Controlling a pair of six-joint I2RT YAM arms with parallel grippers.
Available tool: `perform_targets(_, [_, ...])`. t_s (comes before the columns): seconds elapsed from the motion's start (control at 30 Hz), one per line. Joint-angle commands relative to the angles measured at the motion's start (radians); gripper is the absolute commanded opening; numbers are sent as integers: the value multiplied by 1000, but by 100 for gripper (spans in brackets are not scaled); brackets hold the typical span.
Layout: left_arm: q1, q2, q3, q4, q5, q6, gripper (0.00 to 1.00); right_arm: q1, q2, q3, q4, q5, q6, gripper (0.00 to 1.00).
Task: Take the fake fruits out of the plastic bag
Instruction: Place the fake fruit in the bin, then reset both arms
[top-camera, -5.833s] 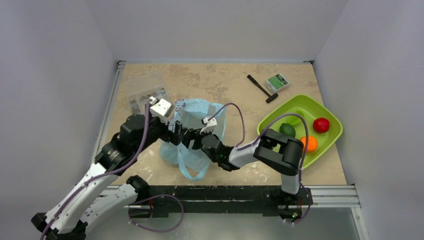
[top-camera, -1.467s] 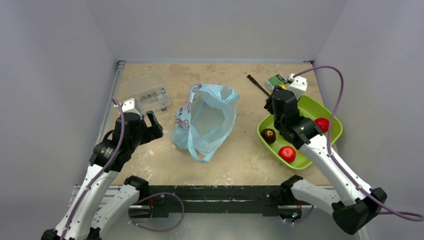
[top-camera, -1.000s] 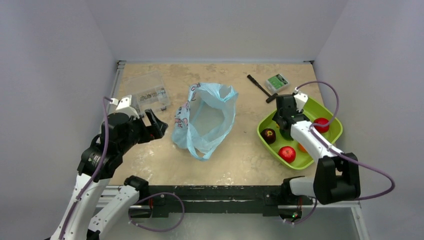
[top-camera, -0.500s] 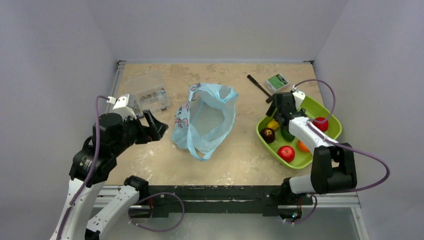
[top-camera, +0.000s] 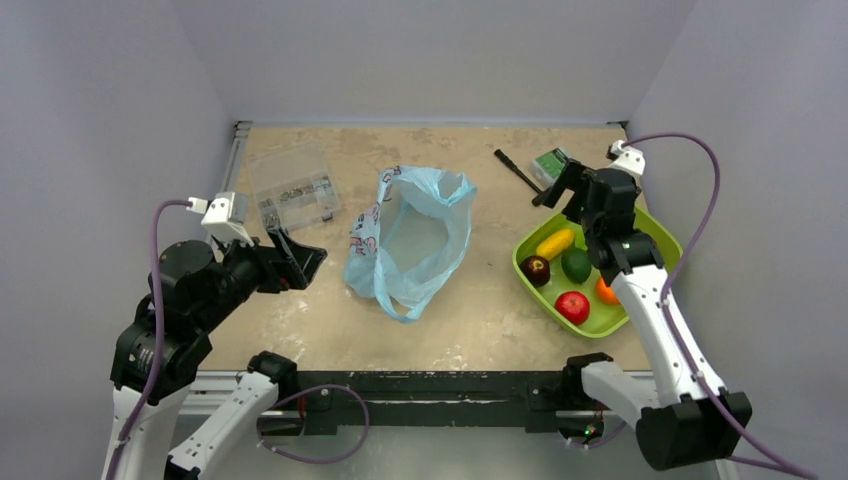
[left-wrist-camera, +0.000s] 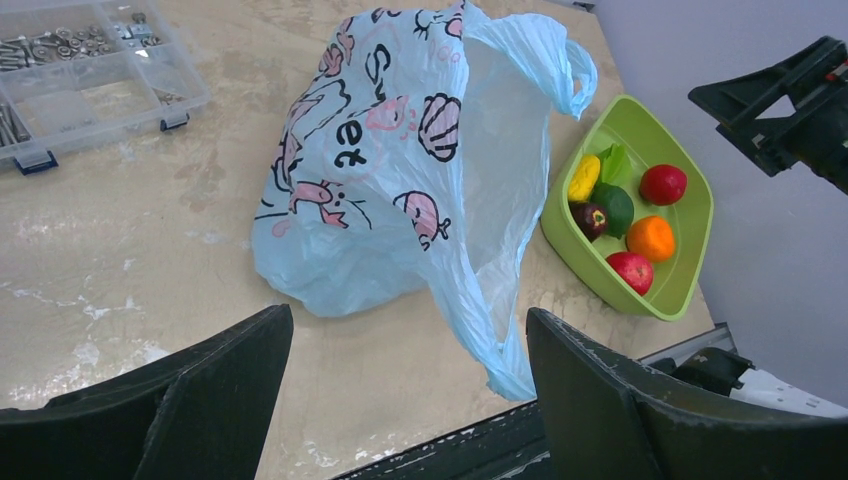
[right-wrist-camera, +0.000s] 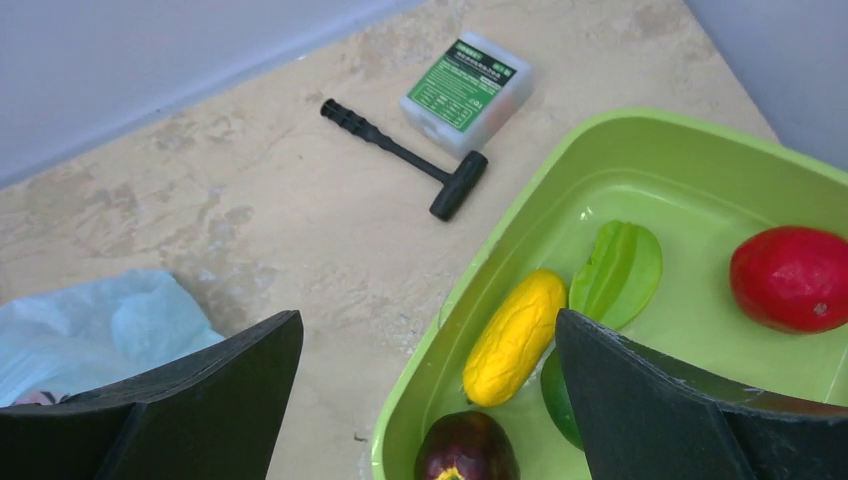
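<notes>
The job looked as good as done. The light-blue plastic bag lay slack in the middle of the table, its mouth gaping upward and toward the tray, and no fruit shape showed through the thin film in the overhead or left wrist view, though its folds could have hidden something small. The fake fruits sat together in the lime-green tray, well apart from the bag on the right: the yellow oblong one, the dark maroon one touching its near end, the dark green one, the orange one, two red ones and a flat green starfruit slice. At most a check of the bag seemed left.

The left gripper hung near the bag's left side with its fingers spread wide and nothing between them. The right gripper was also wide apart and empty, raised above the tray's far-left corner, near the small black hammer and the green-labelled box.

Nearly six seconds earlier both grippers had been working at the bag, and the tray showed only two green fruits, a red one and an orange one. Half a second earlier the right gripper had been low over the tray at the yellow fruit; now it had lifted away and that fruit lay free. The left arm had drawn back toward the near-left corner, away from the clear compartment box, and the bag had not shifted
</notes>
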Motion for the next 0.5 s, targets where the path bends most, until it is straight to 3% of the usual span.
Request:
perform_targets(0.0, [-3,5,46,14,20,35,86,1,-77,30,-34,-43,-57,99])
perform_targets(0.47, [-2,-119,68,197,-50,128,86,1,-330,178,-95,-90,-66,99])
